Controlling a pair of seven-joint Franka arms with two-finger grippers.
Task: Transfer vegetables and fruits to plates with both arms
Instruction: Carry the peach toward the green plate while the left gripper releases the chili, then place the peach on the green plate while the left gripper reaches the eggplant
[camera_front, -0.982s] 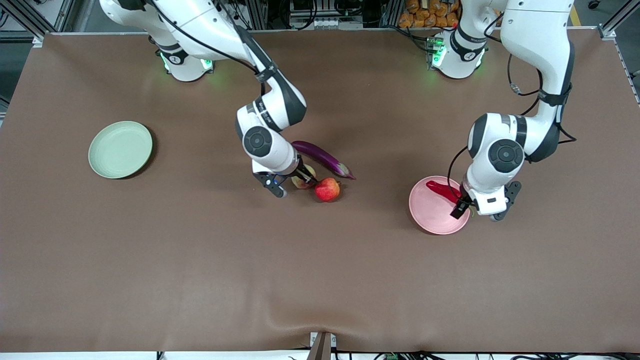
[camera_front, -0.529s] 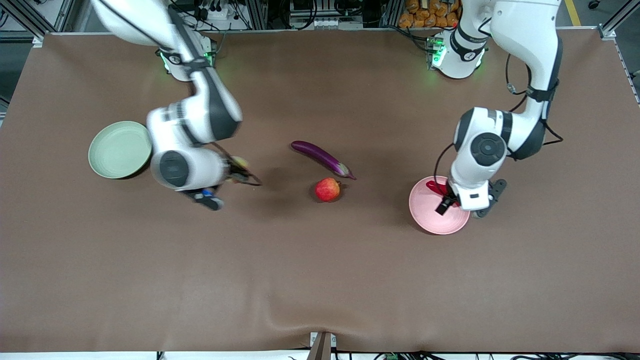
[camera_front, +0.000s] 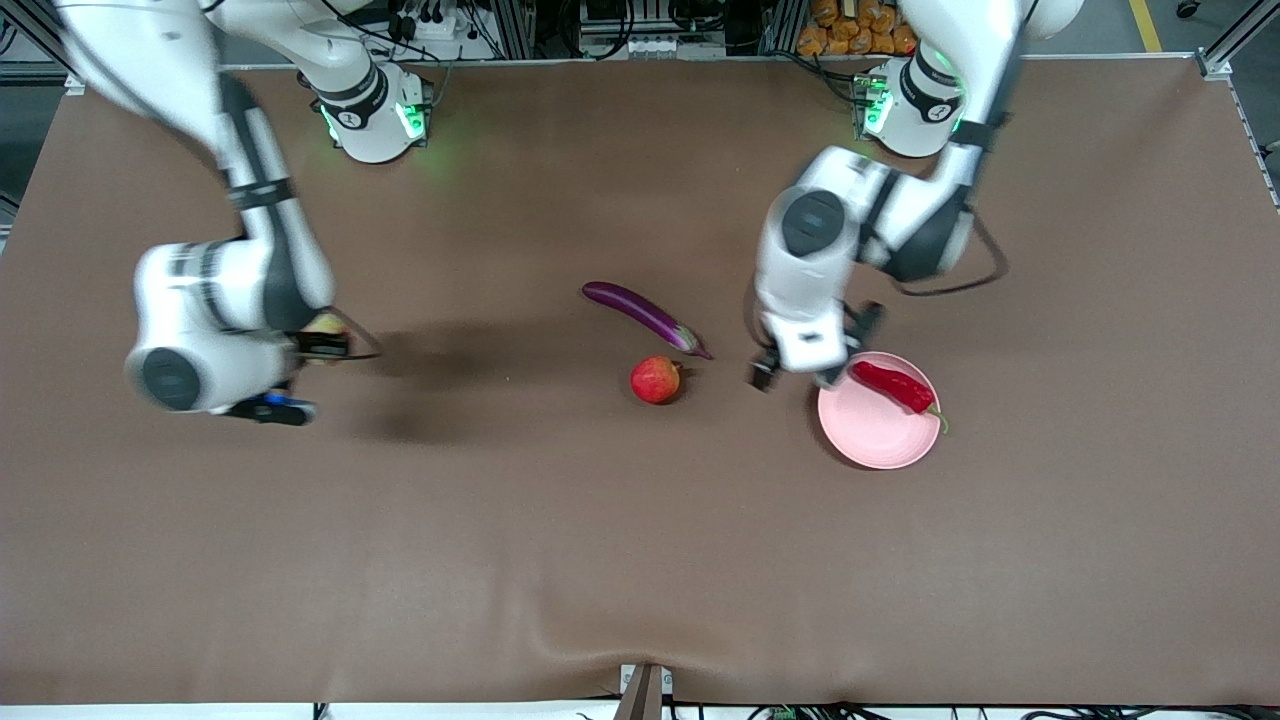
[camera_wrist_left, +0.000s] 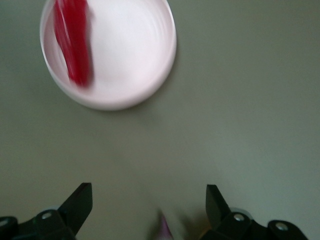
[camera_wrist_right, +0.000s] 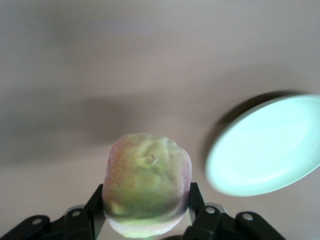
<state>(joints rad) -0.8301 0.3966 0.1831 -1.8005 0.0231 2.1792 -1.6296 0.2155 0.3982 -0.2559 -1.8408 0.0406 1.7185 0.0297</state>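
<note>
A brown mat covers the table (camera_front: 640, 560); along its robot end stand aluminium frame posts, cables and a heap of orange items (camera_front: 850, 25). The 2 arm bases glow green.

The right arm bends down toward its own end of the table, and the right gripper (camera_front: 322, 345) hangs in the air there, pinching the peach (camera_wrist_right: 147, 182) between both fingers. The green plate (camera_wrist_right: 267, 147) shows only in the right wrist view, bare, close beside the held fruit.

The left arm folds in over the middle of the table; the left gripper (camera_wrist_left: 149, 205) hovers over the mat between the apple (camera_front: 655, 379) and the pink plate (camera_front: 870, 435), fingers spread wide with nothing between them. The chili pepper (camera_front: 893, 385) lies on the pink plate. The eggplant (camera_front: 642, 314) lies on the mat just beside the apple, farther from the front camera.
</note>
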